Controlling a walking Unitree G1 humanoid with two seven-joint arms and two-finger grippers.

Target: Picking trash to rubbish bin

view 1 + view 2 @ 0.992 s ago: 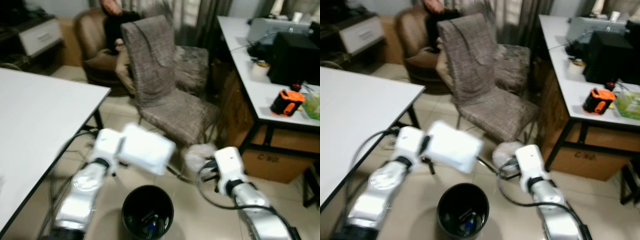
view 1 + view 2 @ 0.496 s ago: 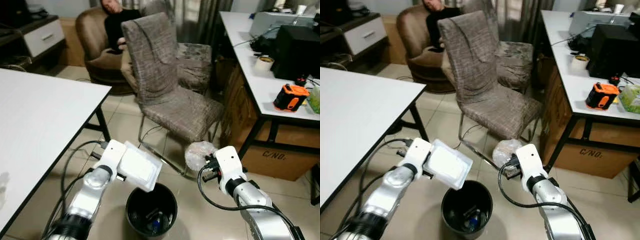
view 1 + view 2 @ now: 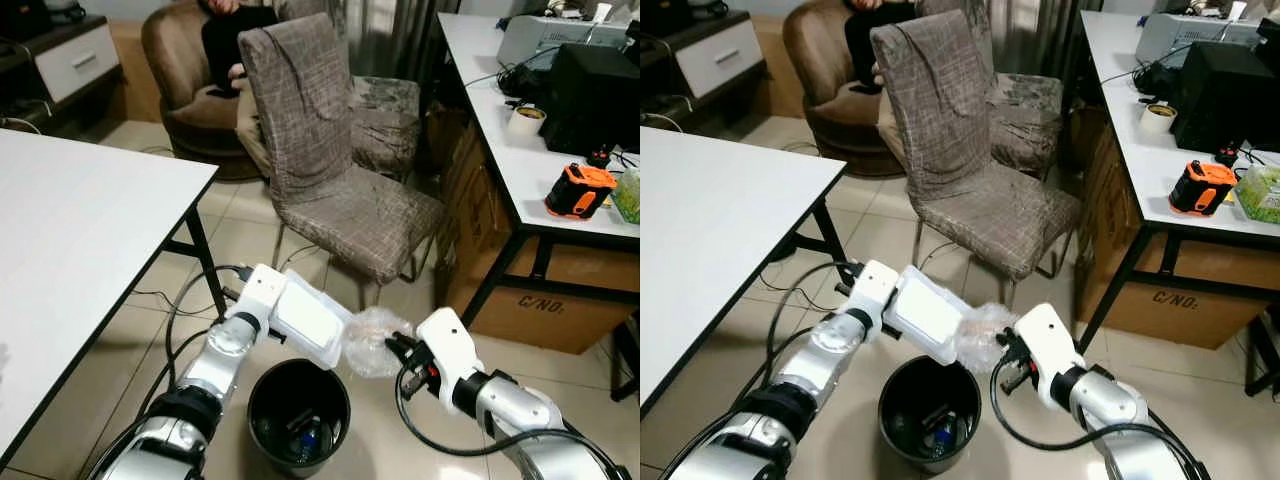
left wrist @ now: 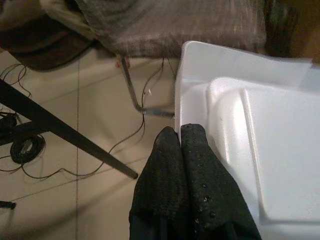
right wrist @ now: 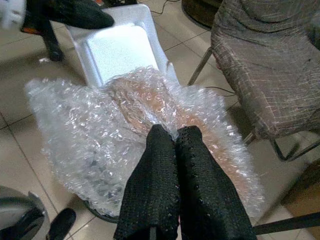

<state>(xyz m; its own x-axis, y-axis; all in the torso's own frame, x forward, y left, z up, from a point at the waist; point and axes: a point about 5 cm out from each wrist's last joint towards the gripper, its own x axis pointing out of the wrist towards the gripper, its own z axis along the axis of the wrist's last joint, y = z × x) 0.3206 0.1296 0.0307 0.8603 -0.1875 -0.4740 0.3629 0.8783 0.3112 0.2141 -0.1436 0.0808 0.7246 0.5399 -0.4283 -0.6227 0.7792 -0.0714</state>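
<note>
A black round rubbish bin stands on the tiled floor in front of me, with some trash inside. My left gripper is shut on the edge of a white plastic tray lid, held tilted just above the bin's far rim. My right gripper is shut on a crumpled sheet of bubble wrap, which hangs beside the tray, above the bin's right edge. The wrap touches the tray's lower end.
A grey fabric chair stands just behind the bin. A white table is on my left, with cables on the floor under it. A desk with an orange tape measure is on the right. A person sits in a brown armchair behind.
Both arms have come together over the bin: the tray moved right and down and the bubble wrap moved left until they meet. The camera has tilted slightly.
</note>
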